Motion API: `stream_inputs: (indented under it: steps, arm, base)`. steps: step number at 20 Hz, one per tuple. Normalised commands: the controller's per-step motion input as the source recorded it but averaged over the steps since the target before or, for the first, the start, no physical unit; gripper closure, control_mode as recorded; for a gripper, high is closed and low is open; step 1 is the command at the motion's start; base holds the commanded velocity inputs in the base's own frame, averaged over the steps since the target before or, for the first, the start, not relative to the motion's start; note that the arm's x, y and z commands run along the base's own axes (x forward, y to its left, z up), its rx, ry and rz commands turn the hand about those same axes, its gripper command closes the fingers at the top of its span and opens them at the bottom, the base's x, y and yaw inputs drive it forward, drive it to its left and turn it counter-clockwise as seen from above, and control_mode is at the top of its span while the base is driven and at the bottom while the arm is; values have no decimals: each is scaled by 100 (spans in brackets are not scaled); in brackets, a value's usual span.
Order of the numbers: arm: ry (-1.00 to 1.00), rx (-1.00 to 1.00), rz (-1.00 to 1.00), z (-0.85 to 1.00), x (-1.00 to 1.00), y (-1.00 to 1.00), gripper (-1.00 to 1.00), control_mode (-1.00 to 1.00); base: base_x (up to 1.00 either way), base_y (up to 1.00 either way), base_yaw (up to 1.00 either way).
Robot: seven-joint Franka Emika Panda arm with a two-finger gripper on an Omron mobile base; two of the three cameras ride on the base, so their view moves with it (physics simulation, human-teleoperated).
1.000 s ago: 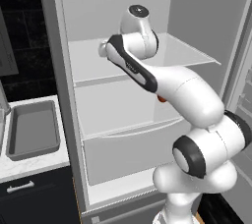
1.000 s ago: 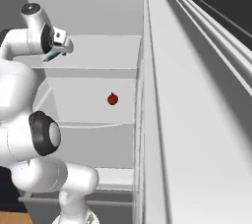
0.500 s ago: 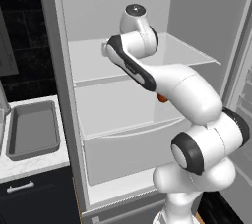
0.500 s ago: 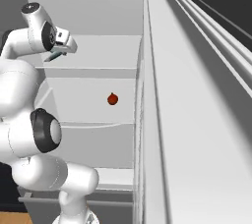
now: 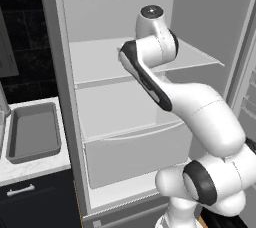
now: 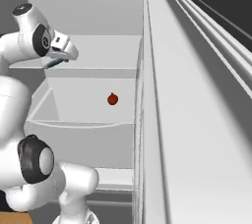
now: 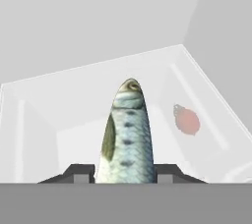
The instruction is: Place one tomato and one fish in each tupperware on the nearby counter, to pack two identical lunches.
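Gripper pinches the fish at its middle over the fridge shelf, so it can be carried out. One tomato waits on the lower shelf; a tupperware sits on the tabletop, empty.

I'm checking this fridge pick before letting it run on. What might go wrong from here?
The gripper is closed on the fish around its middle, so its head half sticks out ahead and may swing or slip when lifted. Seen through the glass shelf, a tomato sits on the level below; a dropped fish might land on the glass. The tray waits on the counter outside the fridge, so the carry is long.
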Motion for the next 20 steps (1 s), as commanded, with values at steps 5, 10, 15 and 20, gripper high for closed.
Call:
stream_inputs:
  steps: [5,10,15,20]
  arm:
    - [-7,1,-3,-1,-100,-76,100,-100]
    - [-9,0,2,-6,-100,-49,100,-100]
    - [-12,-4,1,-10,-100,-1,100,-100]
    - [-15,-1,15,-47,-100,0,100,-100]
  base:
    - [0,0,0]
    - [0,0,0]
    - [0,0,0]
    - [0,0,0]
